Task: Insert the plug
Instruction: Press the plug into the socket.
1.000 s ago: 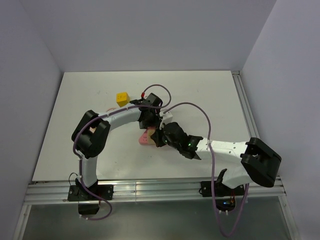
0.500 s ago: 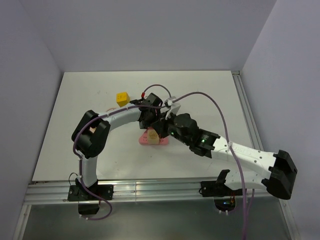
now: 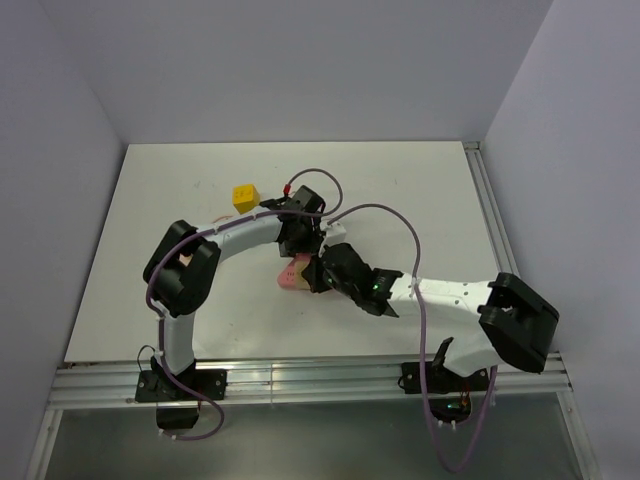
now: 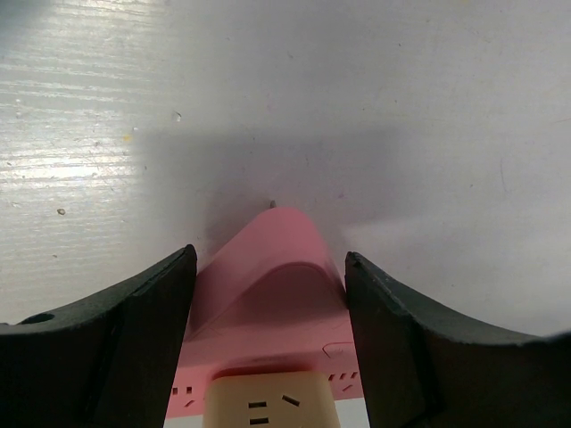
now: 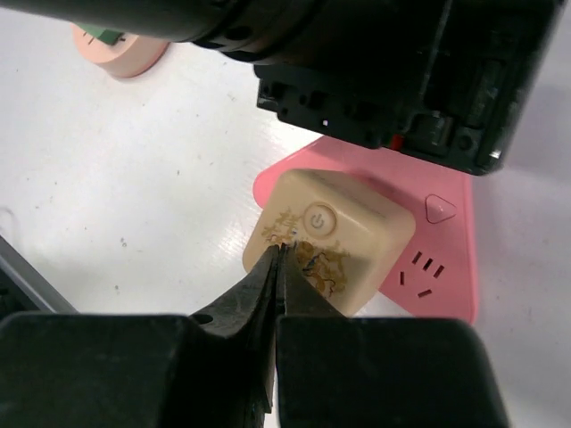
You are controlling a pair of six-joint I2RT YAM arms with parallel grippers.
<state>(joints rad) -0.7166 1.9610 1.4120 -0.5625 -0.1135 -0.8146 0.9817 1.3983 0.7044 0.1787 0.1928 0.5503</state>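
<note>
Both grippers at the pink socket base [image 5: 443,267]; plug not in either one.
I see the left gripper [image 4: 269,267] part-way open, straddling the pink socket base with one finger against each side, so it's gripping the base. The right gripper [image 5: 280,247] is fully closed on nothing, its tips pressing the top of the cream block [image 5: 343,241] that sits on the base, right by the printed power symbol. The plug [image 5: 105,36] is the cream block on the base; only a green sliver of something else shows at the top-left edge of the right wrist view, lying on a peach round piece [image 5: 134,55], the rest hidden by the left arm. The yellow cube [image 3: 244,195] sits on the table [image 3: 400,190], farther back and left of the base.
</note>
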